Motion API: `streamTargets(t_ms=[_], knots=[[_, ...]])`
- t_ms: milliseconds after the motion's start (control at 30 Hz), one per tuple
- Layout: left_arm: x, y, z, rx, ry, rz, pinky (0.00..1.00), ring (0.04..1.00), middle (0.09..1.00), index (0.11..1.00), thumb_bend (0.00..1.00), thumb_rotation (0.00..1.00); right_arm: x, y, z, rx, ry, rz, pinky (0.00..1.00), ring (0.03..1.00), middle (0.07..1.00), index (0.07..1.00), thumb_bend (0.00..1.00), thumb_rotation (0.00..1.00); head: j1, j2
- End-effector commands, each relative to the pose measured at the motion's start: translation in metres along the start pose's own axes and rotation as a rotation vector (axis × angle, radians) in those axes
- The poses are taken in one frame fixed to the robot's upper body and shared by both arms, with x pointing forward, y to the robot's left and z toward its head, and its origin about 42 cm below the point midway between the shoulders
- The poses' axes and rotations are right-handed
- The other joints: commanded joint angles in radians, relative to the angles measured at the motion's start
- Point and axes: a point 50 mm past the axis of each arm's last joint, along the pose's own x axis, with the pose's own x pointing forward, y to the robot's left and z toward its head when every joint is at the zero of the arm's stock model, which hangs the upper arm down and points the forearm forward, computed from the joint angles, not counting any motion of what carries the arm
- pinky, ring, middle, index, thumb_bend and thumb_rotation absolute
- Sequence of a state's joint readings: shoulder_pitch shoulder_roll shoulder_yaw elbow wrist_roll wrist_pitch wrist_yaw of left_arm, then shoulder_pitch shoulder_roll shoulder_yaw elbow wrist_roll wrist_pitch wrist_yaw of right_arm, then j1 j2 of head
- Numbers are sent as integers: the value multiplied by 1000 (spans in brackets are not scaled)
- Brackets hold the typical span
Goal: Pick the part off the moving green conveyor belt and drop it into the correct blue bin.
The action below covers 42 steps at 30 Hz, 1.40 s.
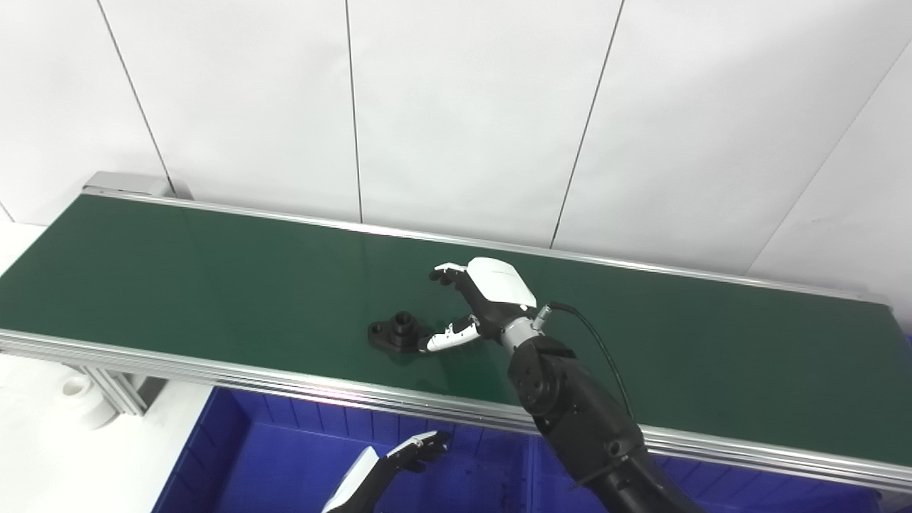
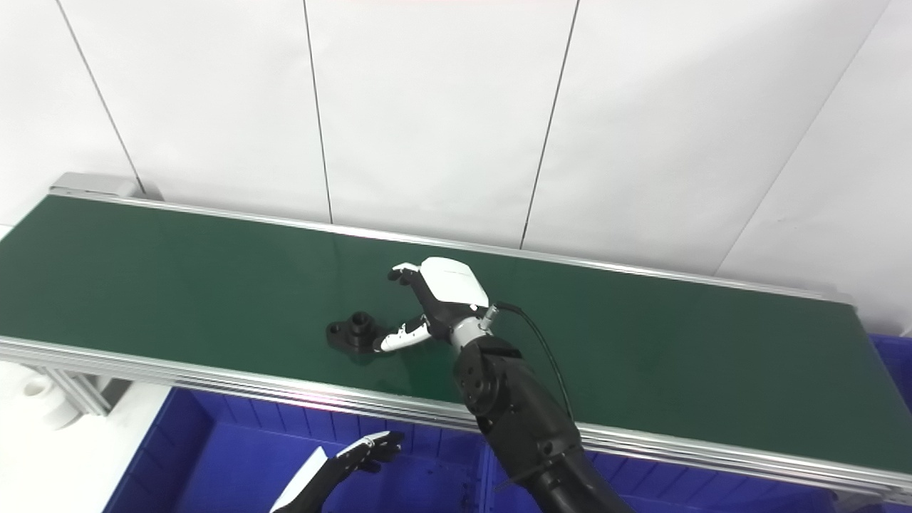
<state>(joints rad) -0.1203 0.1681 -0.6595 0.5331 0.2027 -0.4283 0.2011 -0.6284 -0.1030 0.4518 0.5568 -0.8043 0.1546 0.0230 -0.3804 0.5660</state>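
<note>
Lowest in both views, the left hand (image 1: 399, 459) comes up from the bottom edge over the blue bin (image 1: 235, 456) that stands below the near rail of the conveyor. Its fingers lie close together and slightly curled, and it holds nothing. To the left of the bin, on the white floor, a small white round object (image 1: 75, 388) sits beside the metal leg of the conveyor frame (image 1: 114, 388).

Above the bin, the green conveyor belt (image 1: 178, 278) runs across the picture from left to right, with a silver rail (image 1: 214, 370) along its near side. On the belt, near this rail and about the middle of the width, lies the black part (image 1: 396, 333), a flat flange with a short round collar standing up. Just right of it is the right hand (image 1: 474, 303), spread wide, with the thumb tip almost at the part and the other fingers curved above the belt behind it. I cannot tell if the thumb touches the part. A second blue bin (image 2: 890, 356) shows at the far right.
</note>
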Motion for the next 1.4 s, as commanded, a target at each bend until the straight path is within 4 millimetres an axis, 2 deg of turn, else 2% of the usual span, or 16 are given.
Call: streamTargets(t_ms=[0, 300, 500, 767, 900, 967, 1000, 1033, 1067, 1100, 1133, 1167, 1200, 1367], knots=[[13, 8, 12, 18, -84, 30, 737, 787, 822, 849, 722, 237, 13, -31, 10, -64, -24, -74, 711, 758, 785, 804, 812, 310, 4, 3], [16, 4, 15, 23, -96, 34, 723, 782, 822, 851, 709, 226, 14, -26, 0, -160, 0, -13, 703, 757, 785, 818, 809, 317, 15, 10], [15, 2, 16, 17, -98, 29, 769, 812, 836, 855, 708, 242, 12, -15, -9, -203, 15, 24, 694, 751, 778, 814, 817, 312, 19, 23], [16, 0, 20, -1, -110, 29, 743, 799, 834, 862, 717, 246, 3, 7, -20, -212, 29, 62, 669, 726, 748, 793, 779, 300, 35, 47], [16, -1, 22, -11, -115, 29, 742, 799, 838, 866, 725, 258, -4, 18, -24, -189, 18, 68, 644, 698, 715, 769, 736, 246, 41, 58], [15, -1, 24, -15, -121, 33, 754, 810, 845, 871, 728, 250, -8, 24, -25, -163, 13, 65, 571, 613, 636, 727, 617, 120, 43, 62], [15, -2, 25, -16, -123, 35, 754, 810, 845, 871, 728, 250, -10, 27, -25, -149, 14, 63, 571, 613, 636, 727, 617, 120, 44, 64], [15, -2, 26, -18, -125, 37, 755, 810, 845, 871, 728, 243, -11, 28, -25, -140, 17, 60, 535, 578, 610, 712, 576, 68, 44, 64], [15, -3, 26, -18, -126, 37, 753, 809, 844, 871, 728, 237, -13, 30, -25, -130, 20, 59, 478, 534, 551, 697, 560, 34, 44, 66], [15, -3, 26, -18, -127, 37, 756, 811, 845, 873, 727, 237, -13, 31, -25, -126, 22, 58, 421, 486, 520, 598, 540, 17, 44, 66], [15, -3, 27, -18, -128, 38, 757, 812, 846, 874, 727, 237, -15, 32, -25, -125, 19, 55, 391, 460, 504, 548, 530, 9, 43, 68], [15, -3, 27, -19, -129, 38, 754, 812, 848, 874, 727, 246, -16, 33, -25, -125, 16, 53, 349, 425, 462, 541, 520, 3, 43, 68], [15, -3, 27, -20, -130, 37, 753, 812, 848, 874, 727, 249, -16, 34, -24, -129, 13, 52, 335, 413, 448, 539, 517, 2, 43, 69], [16, -2, 28, -24, -132, 37, 749, 809, 847, 875, 722, 252, -18, 33, -23, -140, 8, 46, 376, 471, 455, 530, 516, 2, 42, 72]])
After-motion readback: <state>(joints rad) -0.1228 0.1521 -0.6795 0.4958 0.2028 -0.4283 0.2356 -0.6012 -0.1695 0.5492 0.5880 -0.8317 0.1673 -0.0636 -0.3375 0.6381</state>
